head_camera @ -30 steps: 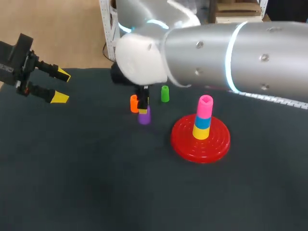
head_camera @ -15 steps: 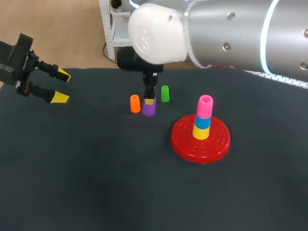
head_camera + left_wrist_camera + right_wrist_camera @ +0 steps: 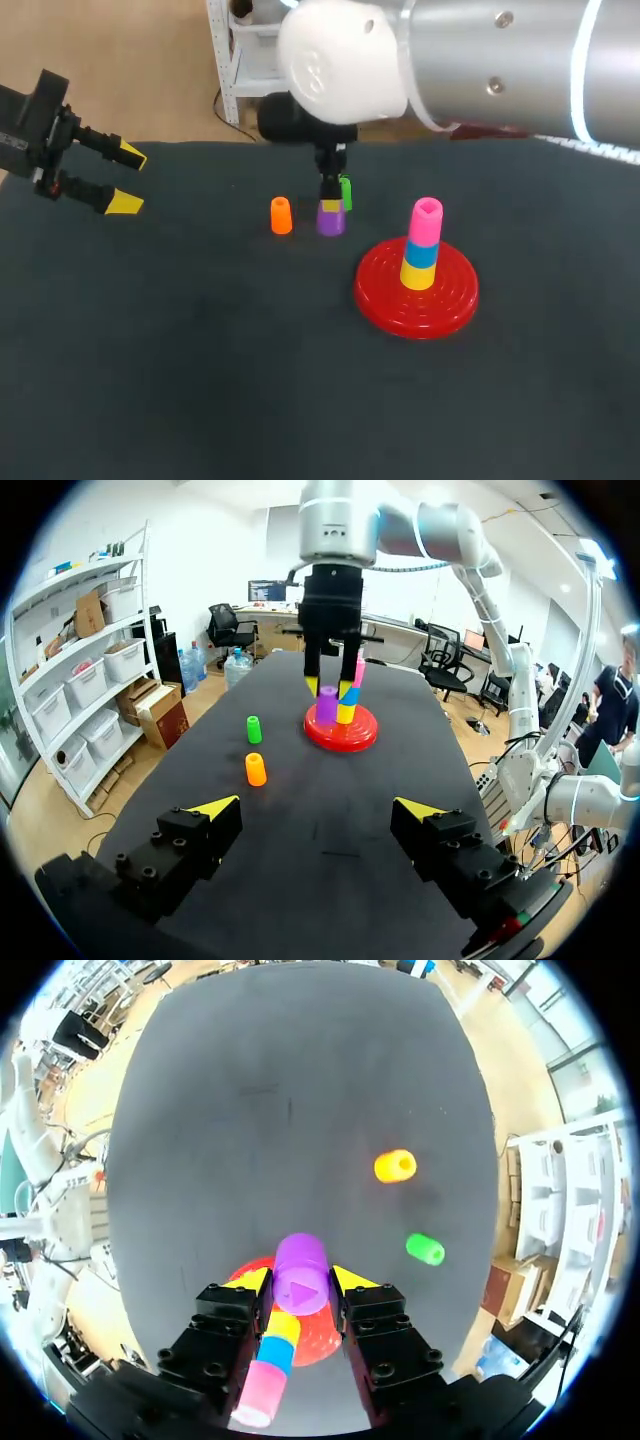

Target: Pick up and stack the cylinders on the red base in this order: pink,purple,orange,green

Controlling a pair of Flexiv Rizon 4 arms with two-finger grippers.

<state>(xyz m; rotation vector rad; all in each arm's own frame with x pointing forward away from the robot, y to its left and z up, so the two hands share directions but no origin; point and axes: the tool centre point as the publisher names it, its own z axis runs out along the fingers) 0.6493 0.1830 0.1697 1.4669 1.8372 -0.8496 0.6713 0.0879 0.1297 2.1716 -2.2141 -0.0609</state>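
Right gripper (image 3: 300,1282) pinches the purple cylinder (image 3: 300,1260) between narrowly spread fingers, which half hide the green cylinder (image 3: 345,192) in the head view. Near it sits the red base (image 3: 385,295), pink cylinder (image 3: 427,222) topmost. Left gripper (image 3: 315,807), well apart, gapes wide, empty.

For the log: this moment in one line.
right claw holds purple cylinder | left claw open | red base: pink cylinder on top

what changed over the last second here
The right claw, shut on the purple cylinder, carried it to the robot's right, away from the orange cylinder, to just in front of the green cylinder and nearer the red base. Nothing was let go. The orange and green cylinders, the pink-topped stack on the base and the open left claw stayed put.
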